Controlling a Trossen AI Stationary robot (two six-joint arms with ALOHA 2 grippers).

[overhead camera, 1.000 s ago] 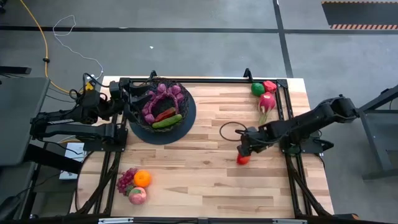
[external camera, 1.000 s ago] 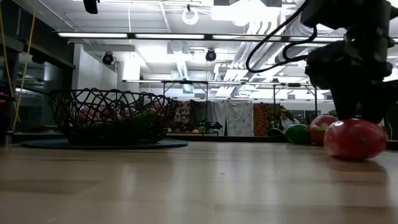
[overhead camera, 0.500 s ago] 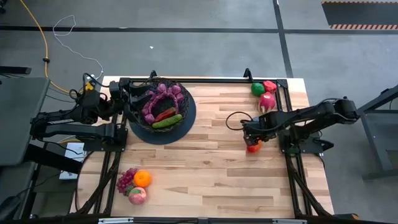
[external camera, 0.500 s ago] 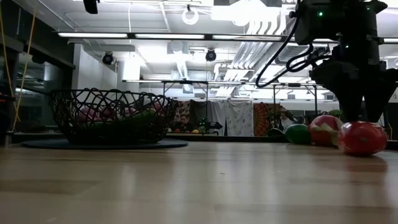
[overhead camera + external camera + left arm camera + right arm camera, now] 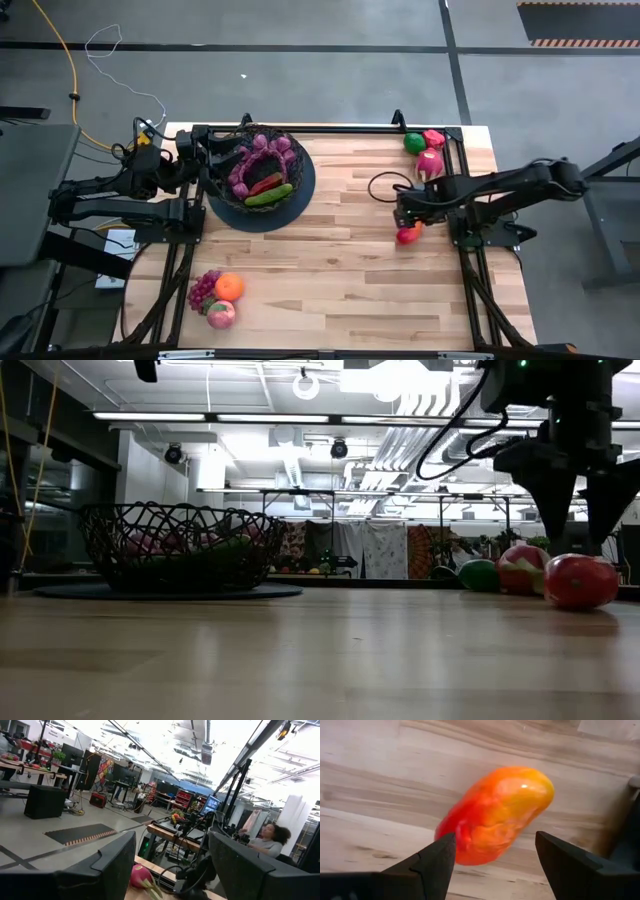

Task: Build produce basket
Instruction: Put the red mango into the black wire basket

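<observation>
From above, the right claw (image 5: 408, 222) hangs over the mango (image 5: 406, 236), well apart from the basket (image 5: 262, 178). The left claw (image 5: 207, 158) waits open high above the basket. Low down, the fingers stand clear above the fruit. Wrist view: fingers (image 5: 437, 860) spread open, gripping nothing; the rounded mango could roll or squirt out if they close off-centre.

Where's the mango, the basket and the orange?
mango (image 5: 495, 815): right wrist view, middle of its skin.
basket (image 5: 175, 520): low view, wire wall.
orange (image 5: 229, 287): high view, its top.
</observation>
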